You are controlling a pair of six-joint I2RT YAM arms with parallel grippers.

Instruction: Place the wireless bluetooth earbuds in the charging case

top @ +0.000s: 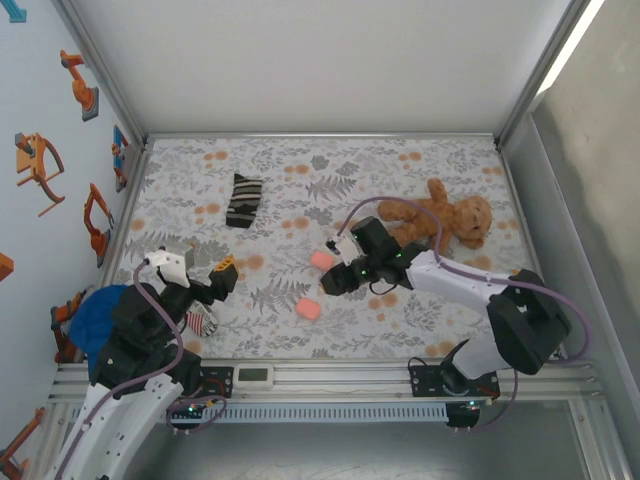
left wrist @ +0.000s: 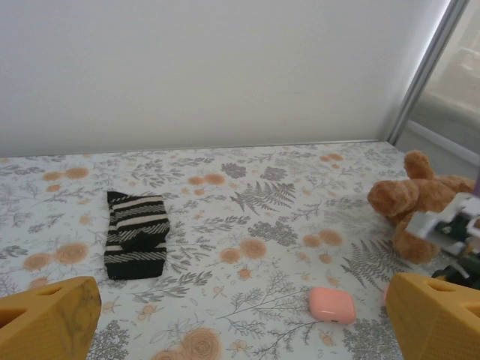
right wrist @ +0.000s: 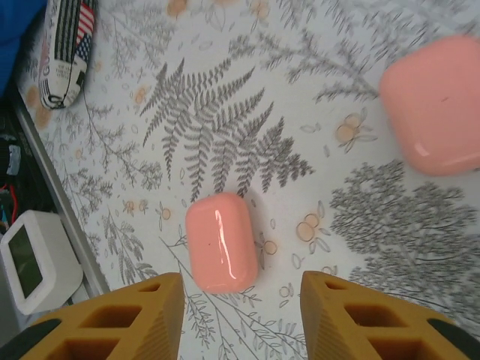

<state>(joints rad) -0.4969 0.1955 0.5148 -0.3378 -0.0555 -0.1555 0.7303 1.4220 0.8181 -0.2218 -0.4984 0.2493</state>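
Observation:
Three salmon-pink charging cases lie on the floral cloth, one (top: 310, 309) nearer the front and two (top: 322, 259) further back. The tiny earbuds are out of view. My right gripper (top: 333, 281) hovers among the cases. In the right wrist view it (right wrist: 240, 319) is open, its orange fingers (right wrist: 127, 319) straddle bare cloth, and the near case (right wrist: 221, 241) lies just ahead of the tips. A second case (right wrist: 435, 105) lies at the upper right. My left gripper (top: 203, 268) is raised at the left and open (left wrist: 240, 334) with nothing between its fingers; a pink case (left wrist: 331, 305) lies ahead of it.
A black striped sock (top: 244, 200) lies at the back left and a brown teddy bear (top: 450, 220) at the back right. A blue cloth (top: 100, 315) and a printed pouch (top: 200, 322) sit by the left arm. A white timer (top: 255, 376) sits on the front rail.

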